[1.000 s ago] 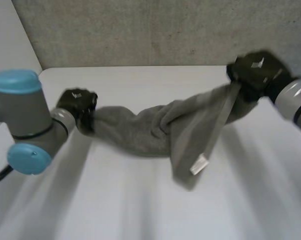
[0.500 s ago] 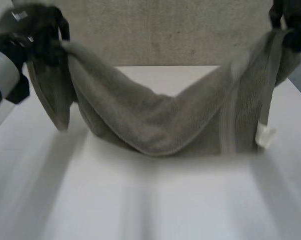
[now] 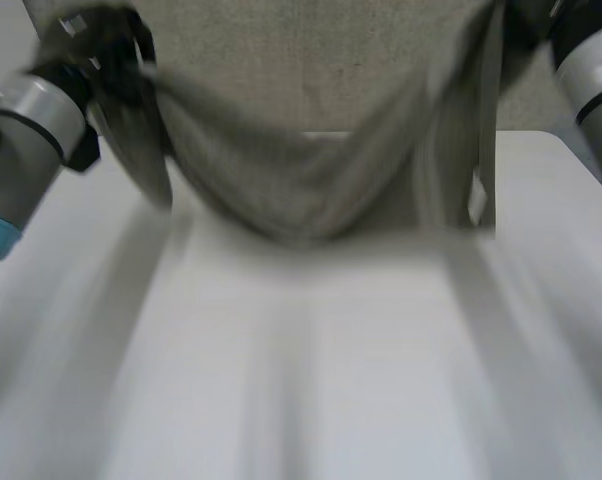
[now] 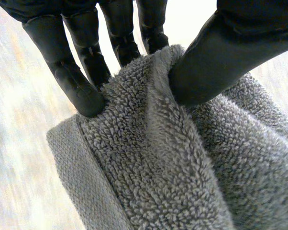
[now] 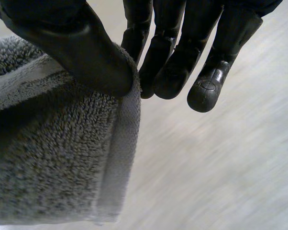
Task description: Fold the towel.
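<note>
I have the grey terry towel (image 3: 311,180) strung across the top of the frame, sagging over the white counter (image 3: 311,400). The left hand (image 4: 216,57) and the right hand (image 5: 86,52) each pinch an upper end between thumb and fingers. The holds look shallow to me, so a jerk could pull one end free.

right hand (image 5: 82,48) | pinching towel (image 5: 53,143) at its hemmed edge | towel hanging

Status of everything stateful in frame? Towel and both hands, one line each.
towel, lifted and spread between both hands, middle sagging toward the table, not folded yet.
left hand, shut on towel, thumb and fingers pinching it near a corner.
right hand, shut on towel, thumb pinching its hemmed edge.
</note>
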`<state>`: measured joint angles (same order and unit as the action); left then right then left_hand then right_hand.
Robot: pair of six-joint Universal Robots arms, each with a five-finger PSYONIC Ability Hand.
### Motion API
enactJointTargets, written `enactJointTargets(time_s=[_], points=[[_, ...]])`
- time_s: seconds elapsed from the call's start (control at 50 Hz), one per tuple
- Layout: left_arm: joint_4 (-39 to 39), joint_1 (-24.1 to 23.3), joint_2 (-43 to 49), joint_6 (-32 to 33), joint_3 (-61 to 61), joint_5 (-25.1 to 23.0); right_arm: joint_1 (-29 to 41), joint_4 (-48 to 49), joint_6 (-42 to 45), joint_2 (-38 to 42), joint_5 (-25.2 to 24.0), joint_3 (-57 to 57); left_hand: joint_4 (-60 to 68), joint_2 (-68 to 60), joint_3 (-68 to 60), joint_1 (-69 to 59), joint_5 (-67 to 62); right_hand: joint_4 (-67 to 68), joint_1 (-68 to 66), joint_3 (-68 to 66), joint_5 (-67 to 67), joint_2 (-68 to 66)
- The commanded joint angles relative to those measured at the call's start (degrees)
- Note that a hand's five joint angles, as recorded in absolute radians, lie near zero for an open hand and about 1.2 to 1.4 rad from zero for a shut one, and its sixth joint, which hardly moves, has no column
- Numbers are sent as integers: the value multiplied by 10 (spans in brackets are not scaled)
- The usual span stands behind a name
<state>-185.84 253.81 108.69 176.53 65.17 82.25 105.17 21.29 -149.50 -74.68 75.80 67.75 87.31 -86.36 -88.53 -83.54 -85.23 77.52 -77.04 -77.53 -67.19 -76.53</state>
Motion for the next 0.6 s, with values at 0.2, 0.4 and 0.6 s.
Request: enactJointTargets(time_s=[0.2, 0.4, 0.6], points=[[0, 33, -61, -34, 207, -9, -8, -152, -84, -35, -87, 88, -73, 64, 85, 35, 152, 25, -30, -25, -28, -35], [29, 24, -48, 136, 361, -10, -9, -348, 91, 42, -86, 160, -73, 64, 85, 35, 152, 25, -30, -25, -28, -35], [77, 27, -74, 174, 418, -9, -28, -377, 130, 52, -80, 171, -73, 64, 85, 35, 152, 25, -30, -25, -28, -35]])
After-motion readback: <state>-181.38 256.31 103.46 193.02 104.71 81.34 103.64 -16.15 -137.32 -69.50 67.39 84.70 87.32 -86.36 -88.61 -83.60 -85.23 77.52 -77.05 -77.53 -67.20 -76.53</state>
